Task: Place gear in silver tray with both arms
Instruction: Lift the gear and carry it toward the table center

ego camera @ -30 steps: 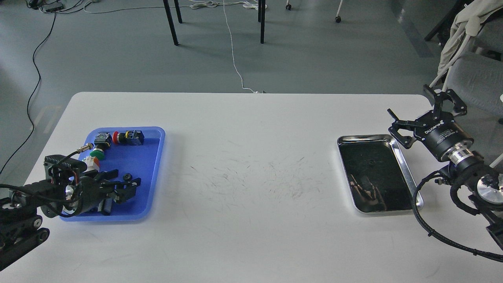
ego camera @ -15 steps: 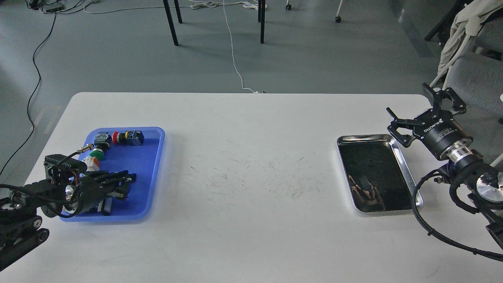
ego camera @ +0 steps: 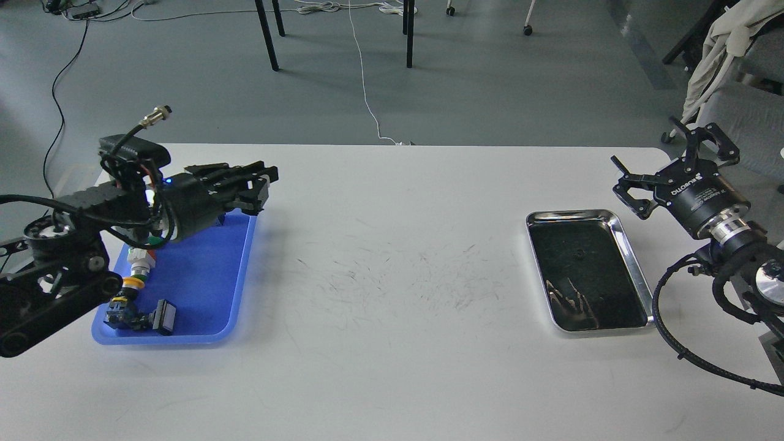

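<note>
The silver tray [ego camera: 635, 269] lies on the right side of the white table [ego camera: 392, 343], its dark floor bare. My left gripper [ego camera: 262, 179] is shut and raised above the far right corner of the blue tray [ego camera: 196, 275]. The small black gear no longer lies in the blue tray. It is hidden between the dark fingers. My right gripper [ego camera: 652, 153] is open and empty, hovering just beyond the silver tray's far right corner.
The blue tray holds a white, green and yellow push-button part [ego camera: 138, 269] and a dark switch block [ego camera: 142, 317] at its near left. A chair draped with cloth [ego camera: 729, 67] stands at the far right. Table legs and cables are on the floor behind.
My left gripper shut on the gear low in the blue tray, then rose and moved toward the tray's far right corner. My right gripper drifted slightly up and to the right, staying open.
</note>
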Robot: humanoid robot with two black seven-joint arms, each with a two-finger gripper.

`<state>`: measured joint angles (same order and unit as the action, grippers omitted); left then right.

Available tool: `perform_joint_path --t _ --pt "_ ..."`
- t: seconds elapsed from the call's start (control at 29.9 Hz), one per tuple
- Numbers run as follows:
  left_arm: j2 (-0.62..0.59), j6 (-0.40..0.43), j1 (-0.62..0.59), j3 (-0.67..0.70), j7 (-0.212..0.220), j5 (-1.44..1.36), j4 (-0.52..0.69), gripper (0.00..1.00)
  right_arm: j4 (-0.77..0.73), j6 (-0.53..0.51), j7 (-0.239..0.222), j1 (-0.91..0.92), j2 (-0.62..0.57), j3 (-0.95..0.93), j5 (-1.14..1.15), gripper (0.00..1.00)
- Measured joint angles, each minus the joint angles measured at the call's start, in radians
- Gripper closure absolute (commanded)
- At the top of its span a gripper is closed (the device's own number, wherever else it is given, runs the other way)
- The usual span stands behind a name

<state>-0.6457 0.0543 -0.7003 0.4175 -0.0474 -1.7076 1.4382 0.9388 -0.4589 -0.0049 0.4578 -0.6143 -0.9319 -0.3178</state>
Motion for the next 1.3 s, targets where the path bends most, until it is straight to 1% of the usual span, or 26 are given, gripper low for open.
perform_joint_path --t 0.07,0.17,0.23,0.3,0.37,0.43,0.53,0.7,0.84,0.87,1.0,1.24,1.3 --pt "0.128 -0.006 0.012 -0.014 0.022 -0.018 -0.02 0.94 -0.024 0.0 -0.001 0.007 -0.001 0.001 0.04 0.02" --pt "0.316 -0.009 0.021 -0.04 0.036 -0.062 -0.099 0.94 -0.042 0.0 -0.001 0.014 -0.003 0.002 0.071 0.02" --pt "0.456 -0.011 0.022 -0.057 0.038 -0.091 -0.175 0.94 -0.045 0.0 -0.001 0.016 -0.003 0.002 0.08 0.02" --pt "0.571 -0.018 0.022 -0.07 0.035 -0.111 -0.261 0.94 -0.046 0.0 -0.001 0.017 -0.003 0.003 0.083 0.02" --pt "0.623 -0.033 0.021 -0.083 0.029 -0.123 -0.354 0.94 -0.046 0.0 -0.001 0.017 -0.003 0.003 0.084 0.02" --pt "0.639 -0.045 0.013 -0.098 0.018 -0.126 -0.447 0.93 -0.046 0.0 -0.001 0.016 -0.003 0.004 0.084 0.02" --pt "0.643 -0.052 -0.013 -0.112 0.005 -0.125 -0.511 0.93 -0.043 0.0 -0.001 0.013 -0.003 0.004 0.085 0.02" --pt "0.647 -0.065 -0.015 -0.168 -0.001 -0.117 -0.486 0.92 -0.042 0.0 -0.001 0.01 -0.003 0.004 0.085 0.02" --pt "0.646 -0.074 0.017 -0.2 0.008 -0.114 -0.425 0.9 -0.04 0.0 -0.001 0.01 -0.003 0.004 0.085 0.02" --pt "0.646 -0.074 0.023 -0.209 0.01 -0.114 -0.414 0.89 -0.04 0.0 -0.001 0.01 -0.003 0.004 0.085 0.02" --pt "0.646 -0.075 0.032 -0.228 0.015 -0.114 -0.397 0.79 -0.038 0.0 -0.001 0.01 -0.004 0.004 0.085 0.02" --pt "0.646 -0.078 0.033 -0.23 0.019 -0.105 -0.399 0.75 -0.036 0.0 -0.001 0.01 -0.004 0.004 0.086 0.02" --pt "0.646 -0.081 0.033 -0.23 0.021 -0.101 -0.404 0.72 -0.036 0.0 -0.001 0.009 -0.003 0.004 0.086 0.02"
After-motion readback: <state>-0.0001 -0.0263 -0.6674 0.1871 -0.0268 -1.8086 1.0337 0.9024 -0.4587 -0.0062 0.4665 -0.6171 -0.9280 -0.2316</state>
